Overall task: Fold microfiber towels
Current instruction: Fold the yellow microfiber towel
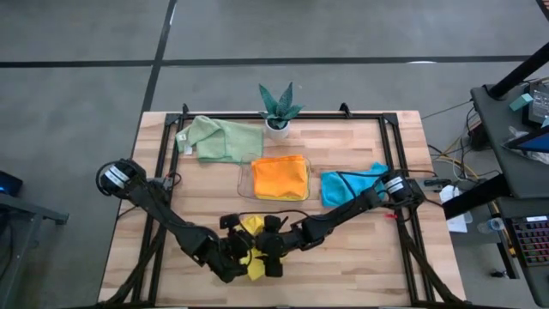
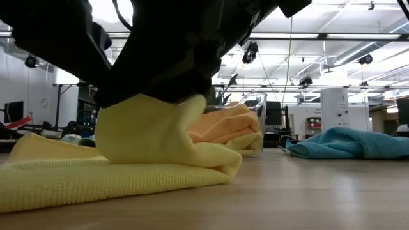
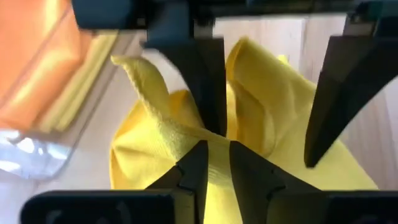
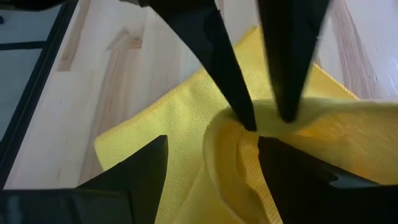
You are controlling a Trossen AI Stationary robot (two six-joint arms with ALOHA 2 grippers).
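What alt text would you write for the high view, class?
Both grippers, left gripper and right gripper, meet over a crumpled yellow towel at the table's near edge; beyond lie orange, teal and pale green towels.

The high view looks straight down from well above, taking in the whole bench (image 1: pixel 343 257) and both arms. The low view sits at bench-top height, facing level across into the room, very near the yellow towel (image 2: pixel 128 160). Each wrist view looks forward past its own dark fingers (image 3: pixel 196 171) (image 4: pixel 130 174), close above that same yellow towel (image 3: pixel 273 93) (image 4: pixel 168 118), which all four views share (image 1: pixel 254 227).
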